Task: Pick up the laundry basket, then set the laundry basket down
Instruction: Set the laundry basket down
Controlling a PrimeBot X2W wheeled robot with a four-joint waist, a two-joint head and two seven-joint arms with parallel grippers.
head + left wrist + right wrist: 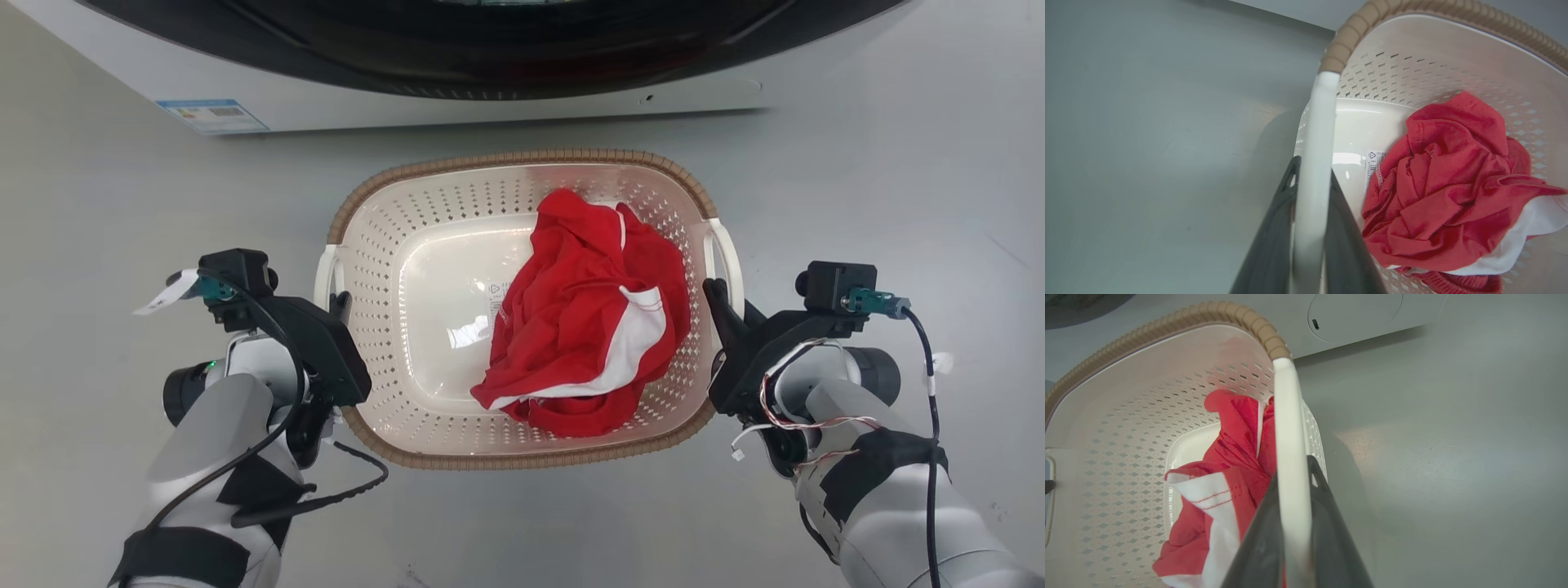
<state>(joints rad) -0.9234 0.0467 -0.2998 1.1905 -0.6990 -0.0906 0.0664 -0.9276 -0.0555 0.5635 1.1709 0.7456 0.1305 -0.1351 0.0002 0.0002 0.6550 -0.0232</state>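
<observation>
Bright, even light is filling every view.
Glare is glinting off the base of the laundry basket (469, 331), a soft shadow is lying on the floor (1274, 134) beside it, and the wrist-view edges are seemingly bending.

Laundry basket (384, 269) – cream-white plastic, rounded-rectangular, perforated walls, smooth solid bottom, brown woven-look rim (522, 155). Upright, mouth up, centre of head frame, long sides running left-right. Left handle (324, 278) and right handle (731, 261) – white, one per short end.

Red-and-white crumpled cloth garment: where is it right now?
Head view: the garment lies in the right half of the cream perforated plastic laundry basket, near the handle held by the right gripper.
</observation>
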